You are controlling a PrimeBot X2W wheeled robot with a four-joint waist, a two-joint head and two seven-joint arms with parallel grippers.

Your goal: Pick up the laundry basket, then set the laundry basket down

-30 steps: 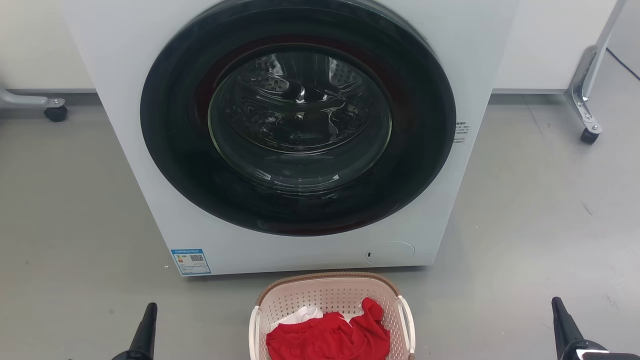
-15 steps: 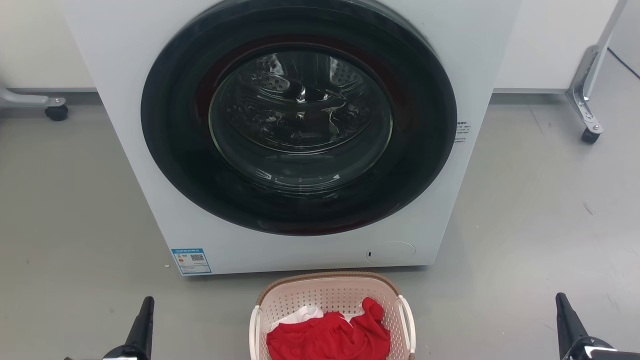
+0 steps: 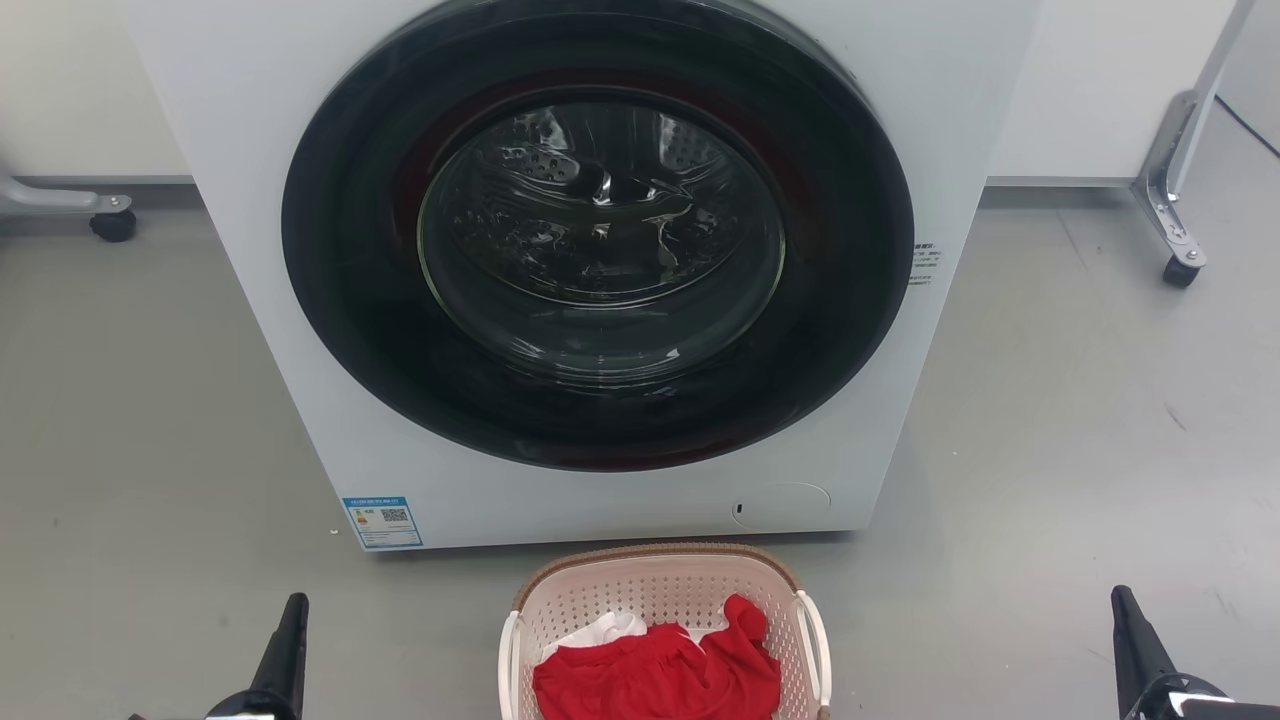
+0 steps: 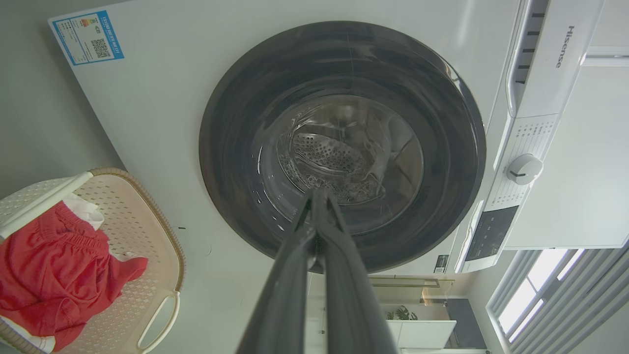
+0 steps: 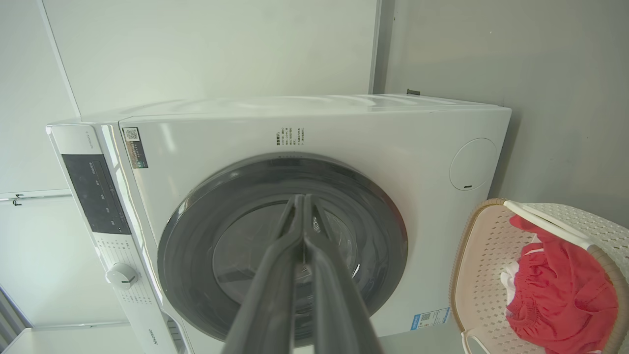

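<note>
The laundry basket [image 3: 650, 590] stands on the grey floor just before the washing machine, at the bottom middle of the head view. It is pale pink-cream, perforated, with a brown rim and white side handles, and holds red and white cloth. It also appears in the left wrist view as the laundry basket [image 4: 142, 231] and in the right wrist view as the laundry basket [image 5: 484, 260]. My left gripper [image 3: 293, 612] is far to the basket's left and my right gripper [image 3: 1122, 604] far to its right. Both are shut and empty, as the left gripper [image 4: 318, 194] and right gripper [image 5: 300, 199] show.
A white front-loading washing machine [image 3: 300, 300] with a dark round closed door [image 3: 600, 230] stands right behind the basket. Wheeled metal stand legs sit at the far left [image 3: 100, 215] and far right [image 3: 1175, 250]. Open grey floor lies on both sides of the basket.
Both grippers shifted slightly outward, away from the basket, between one second ago and half a second ago. Nothing has moved since.
</note>
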